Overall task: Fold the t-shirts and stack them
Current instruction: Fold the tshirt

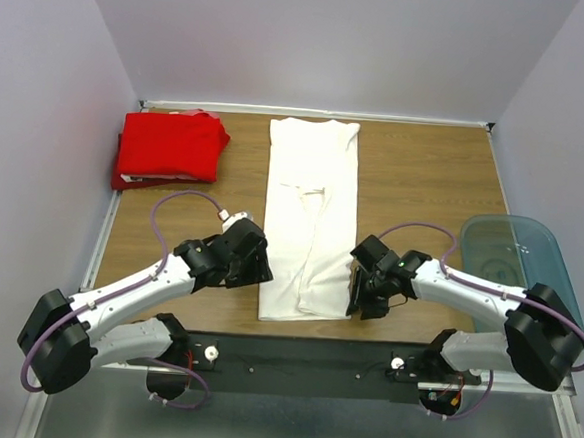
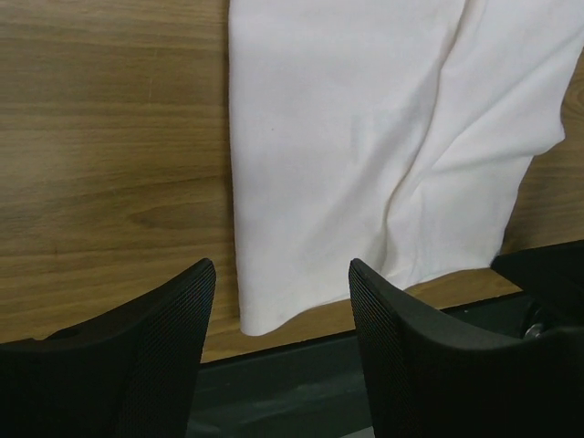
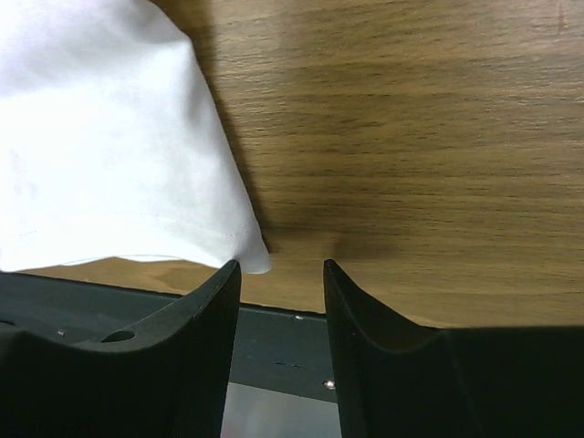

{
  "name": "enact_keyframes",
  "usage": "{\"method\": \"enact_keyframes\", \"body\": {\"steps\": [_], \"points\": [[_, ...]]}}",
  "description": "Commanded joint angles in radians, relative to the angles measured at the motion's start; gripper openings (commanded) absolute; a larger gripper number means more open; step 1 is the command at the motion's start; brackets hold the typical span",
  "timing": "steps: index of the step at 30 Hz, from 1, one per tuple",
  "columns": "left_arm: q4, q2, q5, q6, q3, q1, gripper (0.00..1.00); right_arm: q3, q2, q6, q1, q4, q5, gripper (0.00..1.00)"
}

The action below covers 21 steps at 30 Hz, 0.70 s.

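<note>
Your white tee [image 1: 310, 215] lies folded into a long strip down the middle of the table [image 1: 425, 178]. The red tee [image 1: 172, 148] sits folded at the far left. Your left gripper [image 2: 283, 274] stands open at the strip's near left corner. Your right gripper [image 3: 281, 269] is open and empty beside its near right corner.

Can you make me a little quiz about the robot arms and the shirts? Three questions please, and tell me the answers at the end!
1. True or false: the red t-shirt lies on top of the white t-shirt.
2. Pick one: where is the blue plastic tub? A, in the far left corner. B, on the right side, next to the right arm. C, on top of the white t-shirt.
3. Fill the gap: the left gripper and the right gripper sit by the near end of the white t-shirt, and both have their jaws ____.

Key: 1 false; 2 B; 3 open.
</note>
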Motion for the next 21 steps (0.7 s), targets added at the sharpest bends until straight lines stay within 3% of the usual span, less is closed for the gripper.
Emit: {"method": "enact_keyframes", "body": {"steps": [1,12,16,21], "points": [[-0.026,-0.007,-0.023,-0.030,-0.029,-0.009,0.68,0.006,0.026,-0.013,0.002,0.020,-0.033,0.48],[-0.028,0.021,-0.023,-0.006,-0.046,-0.017,0.67,0.028,0.105,0.001,0.021,0.080,-0.059,0.43],[-0.009,0.027,-0.003,-0.001,-0.061,-0.026,0.65,0.028,0.134,0.010,0.022,0.081,-0.049,0.34],[0.002,-0.023,0.032,-0.038,-0.112,-0.052,0.62,0.009,0.140,0.031,0.021,0.080,-0.045,0.11]]}}
